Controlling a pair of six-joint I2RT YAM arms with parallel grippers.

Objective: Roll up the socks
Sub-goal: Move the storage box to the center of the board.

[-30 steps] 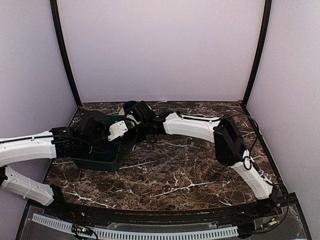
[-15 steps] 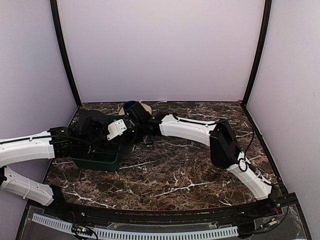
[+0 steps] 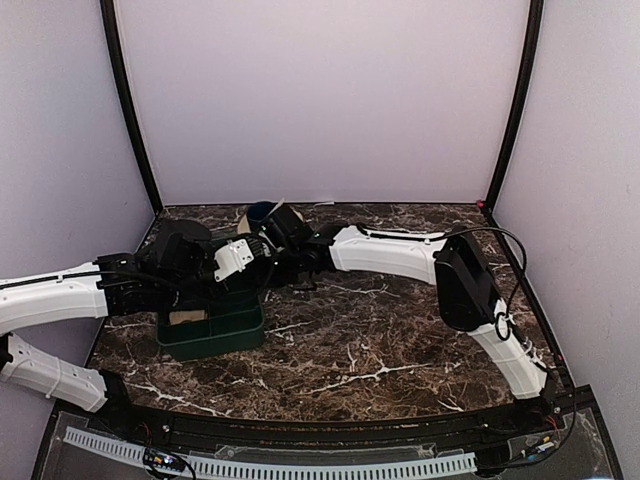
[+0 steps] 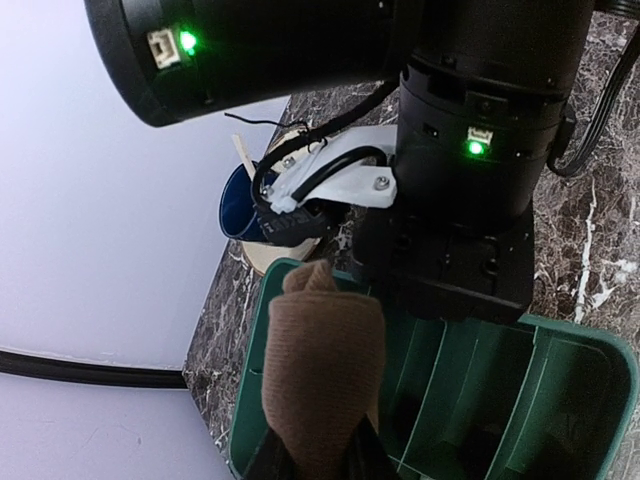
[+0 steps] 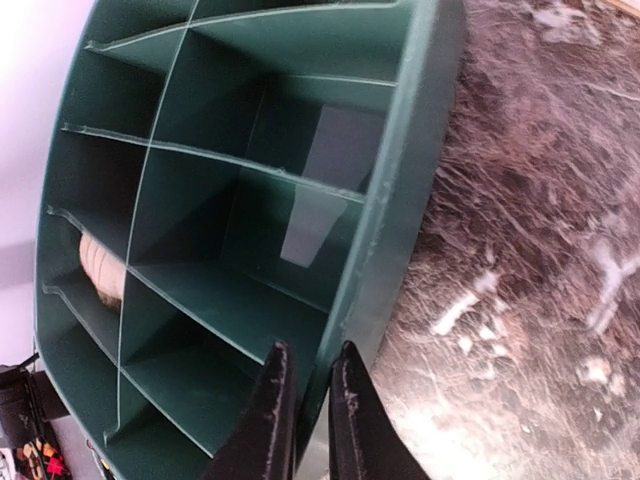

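Currently left gripper (image 4: 318, 455) is pinched down narrow on a tan sock roll (image 4: 322, 370), which stands up between its fingers and pokes out past the tips, over the rim of the green divided bin (image 4: 580, 420) just beyond. Right gripper (image 5: 312, 355) is nearly closed, jaws clamped across the bin's side wall, one finger inside and one outside; second sock roll (image 5: 100, 268) sits in a compartment ahead and to the left of those fingers, by the opposite wall. Blue cup (image 4: 240, 205) sits past the bin, ahead of the left gripper.
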